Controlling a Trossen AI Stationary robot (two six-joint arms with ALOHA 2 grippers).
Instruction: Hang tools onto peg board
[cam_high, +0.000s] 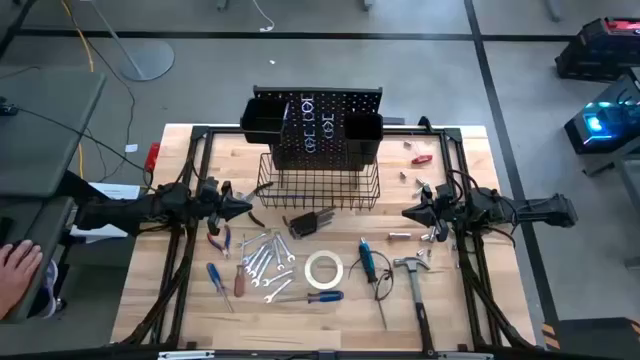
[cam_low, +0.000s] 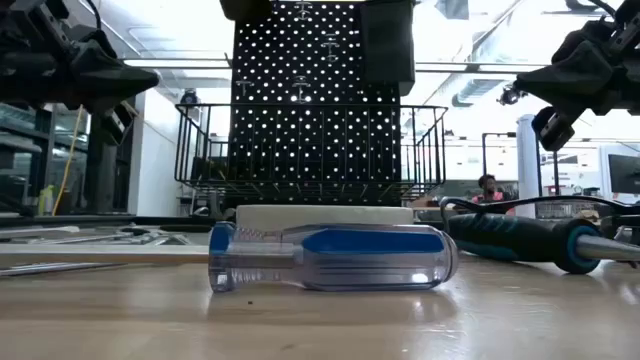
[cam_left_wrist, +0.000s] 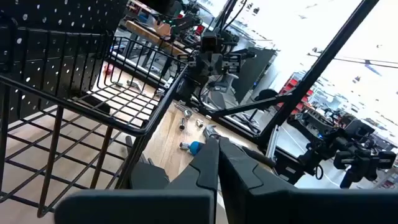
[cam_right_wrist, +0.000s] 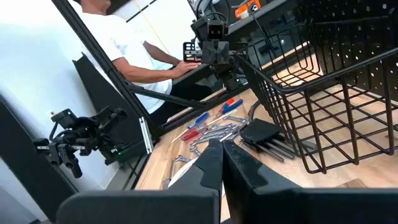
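Observation:
The black peg board (cam_high: 318, 128) stands upright at the table's far middle, with two black bins (cam_high: 265, 120) on it and a wire basket (cam_high: 320, 183) at its foot. The tools lie on the wood nearer the front: silver wrenches (cam_high: 262, 258), a white tape roll (cam_high: 324, 270), a blue-handled screwdriver (cam_low: 330, 256), red-handled pliers (cam_high: 220, 240) and a claw hammer (cam_high: 411, 272). My left gripper (cam_high: 246, 207) hovers shut left of the basket, pointing right. My right gripper (cam_high: 408, 212) hovers shut right of the basket, pointing left. Both hold nothing.
A black holder of hex keys (cam_high: 309, 222) lies just in front of the basket. Small loose bits and a red tool (cam_high: 421, 158) sit at the far right. A black frame (cam_high: 190, 180) borders the tabletop. A person's hand (cam_high: 18, 268) rests off the table's left.

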